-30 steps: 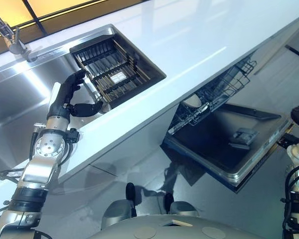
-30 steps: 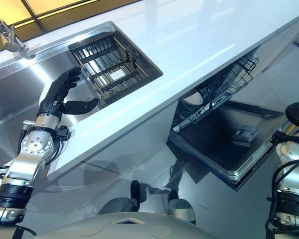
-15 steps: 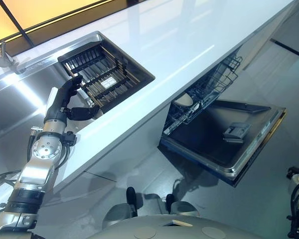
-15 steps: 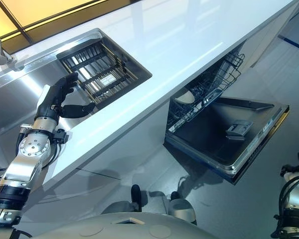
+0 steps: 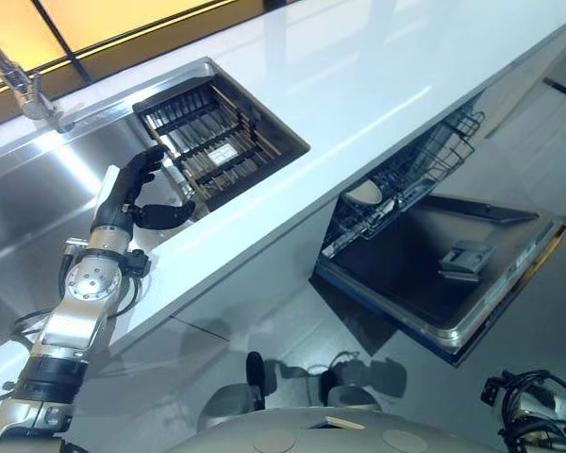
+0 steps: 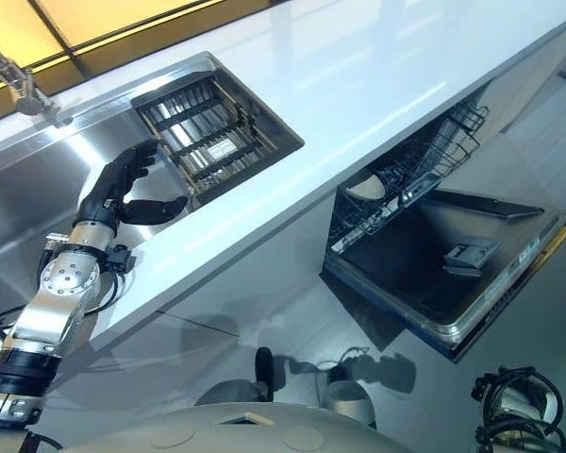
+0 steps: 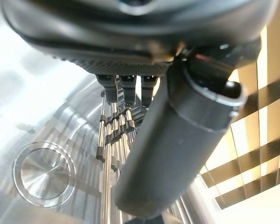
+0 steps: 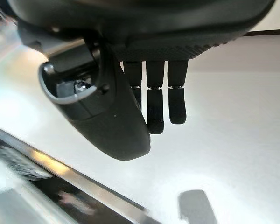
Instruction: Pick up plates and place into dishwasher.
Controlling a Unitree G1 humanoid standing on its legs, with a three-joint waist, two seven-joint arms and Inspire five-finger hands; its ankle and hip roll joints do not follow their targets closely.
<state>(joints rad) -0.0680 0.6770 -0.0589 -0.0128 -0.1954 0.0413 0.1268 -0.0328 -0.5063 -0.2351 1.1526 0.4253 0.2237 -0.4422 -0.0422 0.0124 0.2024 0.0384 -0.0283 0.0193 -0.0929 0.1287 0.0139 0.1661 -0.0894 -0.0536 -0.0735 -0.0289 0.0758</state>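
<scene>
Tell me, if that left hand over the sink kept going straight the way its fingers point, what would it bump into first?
Most likely the dish rack sitting in the sink. The left hand is open, its fingers aimed at the rack's near edge, and its wrist view shows the rack's bars just past them. Depth is hard to judge.

Right hand (image 8: 144, 70) — dark, fingers (image 8: 155, 109) straight and relaxed in a row, thumb (image 8: 107, 112) beside them, holding nothing. Beyond the hand: pale glossy floor (image 8: 233, 154). Past the thumb, a metal-edged dark panel (image 8: 60, 191) crosses the floor — blurred, unidentifiable.
</scene>
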